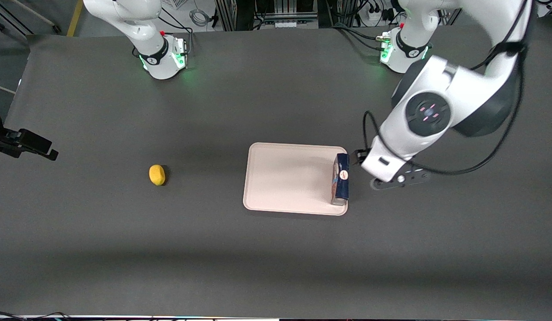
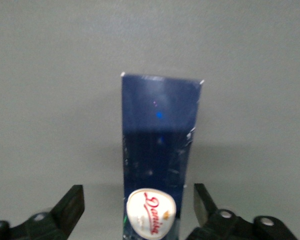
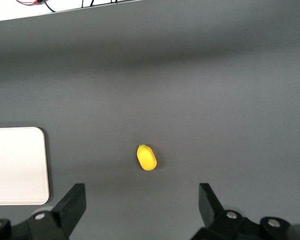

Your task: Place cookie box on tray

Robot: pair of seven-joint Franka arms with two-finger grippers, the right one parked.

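The cookie box (image 1: 341, 178) stands on its long edge on the pale pink tray (image 1: 285, 178), right at the tray's rim toward the working arm's end, its round white-red logo facing up. My left gripper (image 1: 360, 157) hovers just over the end of the box that lies farther from the front camera. In the left wrist view the dark blue cookie box (image 2: 157, 135) lies between the black fingers (image 2: 72, 202) of the open gripper (image 2: 138, 200), with a gap on each side of the box.
A small yellow lemon-like object (image 1: 157, 174) lies on the dark table toward the parked arm's end, well apart from the tray. It also shows in the right wrist view as the yellow object (image 3: 146, 157), with a corner of the tray (image 3: 15, 165).
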